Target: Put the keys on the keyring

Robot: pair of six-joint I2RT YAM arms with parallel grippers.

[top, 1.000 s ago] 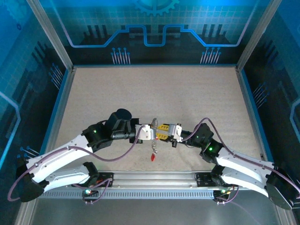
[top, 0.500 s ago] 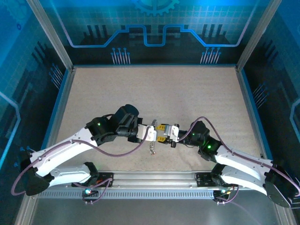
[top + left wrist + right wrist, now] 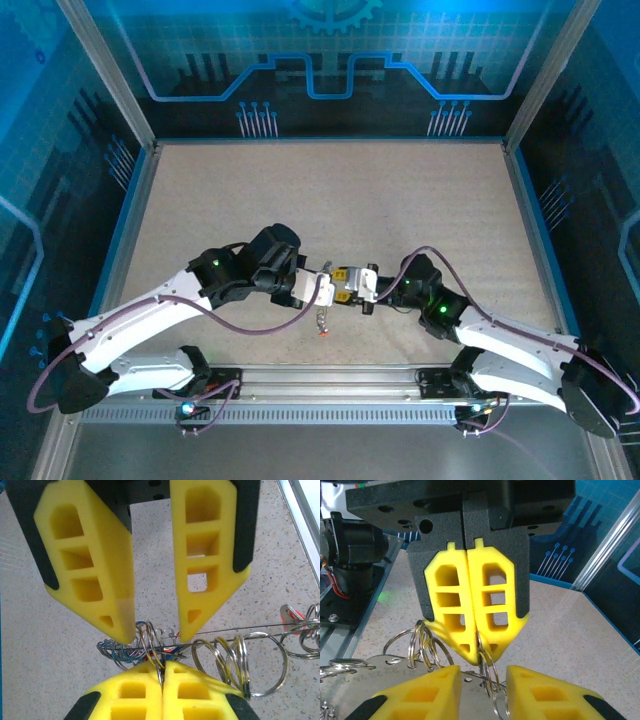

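- Speckled beige table (image 3: 330, 190): both arms reach in from the near edge and meet tip to tip close to that edge, at its middle.
- Left gripper (image 3: 162, 670): its yellow foam fingers are clenched flat together. They pinch a split ring (image 3: 488, 676) from a tangled bunch of wire loops, so the bunch hangs from this gripper.
- Right gripper (image 3: 156, 630): its jaws are released and stand apart, grasping nothing. Their tips straddle the bunch, directly opposite the left gripper's tips.
- Keyring (image 3: 260, 627): from the left wrist it reads as one thin grey wire running sideways out of the bunch. It follows the line from one right finger to the other, and nearly all of it lies beyond one fingertip, not in the gap. The free right gripper is nearer, and it probably needs the wire crosswise between its jaws first.
- Keys (image 3: 321, 320): small, dangling just below the two grippers, with a red-headed key (image 3: 323, 332) lowest.
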